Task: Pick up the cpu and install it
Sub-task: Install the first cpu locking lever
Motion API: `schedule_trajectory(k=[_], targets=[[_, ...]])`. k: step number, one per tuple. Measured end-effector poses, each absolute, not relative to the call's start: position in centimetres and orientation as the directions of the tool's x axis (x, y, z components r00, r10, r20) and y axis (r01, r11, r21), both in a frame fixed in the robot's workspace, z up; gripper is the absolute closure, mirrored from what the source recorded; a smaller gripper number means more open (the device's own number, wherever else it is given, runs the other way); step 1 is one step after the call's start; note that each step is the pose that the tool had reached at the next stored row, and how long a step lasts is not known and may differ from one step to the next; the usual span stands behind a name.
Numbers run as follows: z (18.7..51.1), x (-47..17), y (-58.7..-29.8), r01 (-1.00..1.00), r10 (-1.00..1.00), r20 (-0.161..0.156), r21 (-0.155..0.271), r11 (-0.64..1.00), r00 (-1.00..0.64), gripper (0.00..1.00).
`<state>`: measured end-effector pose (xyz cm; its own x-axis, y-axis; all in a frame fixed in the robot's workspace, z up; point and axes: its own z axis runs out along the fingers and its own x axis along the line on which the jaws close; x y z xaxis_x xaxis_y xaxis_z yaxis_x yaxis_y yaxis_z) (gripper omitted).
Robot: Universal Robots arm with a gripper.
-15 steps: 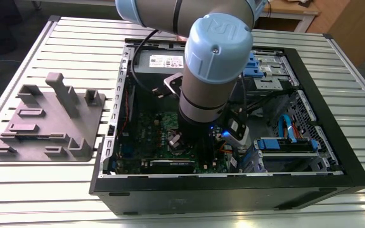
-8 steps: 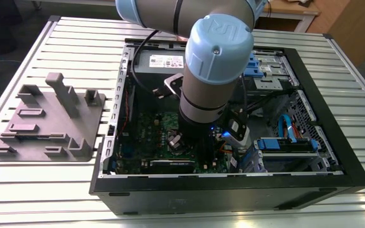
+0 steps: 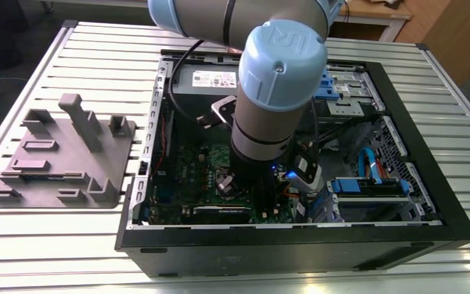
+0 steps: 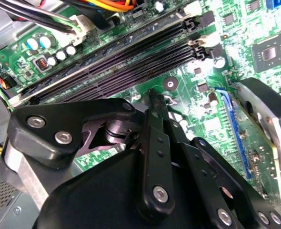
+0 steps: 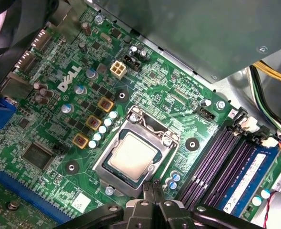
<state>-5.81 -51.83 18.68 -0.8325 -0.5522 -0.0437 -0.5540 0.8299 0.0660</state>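
exterior view: a slatted metal table [image 3: 96, 43] carries an open black computer case [image 3: 284, 251] lying on its side. toward the table's edge on the exterior view's left sits a grey plastic fixture [image 3: 63, 153] with upright posts. the arm [image 3: 272, 92], grey tube with pale blue caps, reaches down into the case over the green motherboard [image 3: 190, 162] and hides the middle of the board.

second wrist view: here the gripper [image 4: 152, 95] is seen close, black matte links with bright screw heads. its fingertips [image 4: 153, 102] look pressed together into one thin blade with nothing between them. past them run long dark memory slots [image 4: 131, 57], and a blue slot [image 4: 235, 129] lies beside a card with a rounded grey edge [image 4: 266, 124].

first wrist view: this one brings in the cpu [image 5: 132, 155], a small flat square with a dull silver-grey metal top and rounded corners. it lies level inside the socket frame [image 5: 169, 143], shiny stamped metal, near the middle of the motherboard. the gripper's closed tips stand just over the frame's nearest corner, off the cpu's top; whether they touch the frame i cannot tell. a blue memory stick [image 5: 247, 179] fills one slot toward the board's edge, and a grey metal box [image 5: 202, 33] overhangs the far edge.
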Motion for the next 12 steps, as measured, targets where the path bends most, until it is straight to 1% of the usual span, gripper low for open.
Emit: schedule_trajectory(k=[12], targets=[[18.7,-5.81,-52.34,-0.554,-0.552,-0.044,0.066,0.83,-0.833,0.9]])
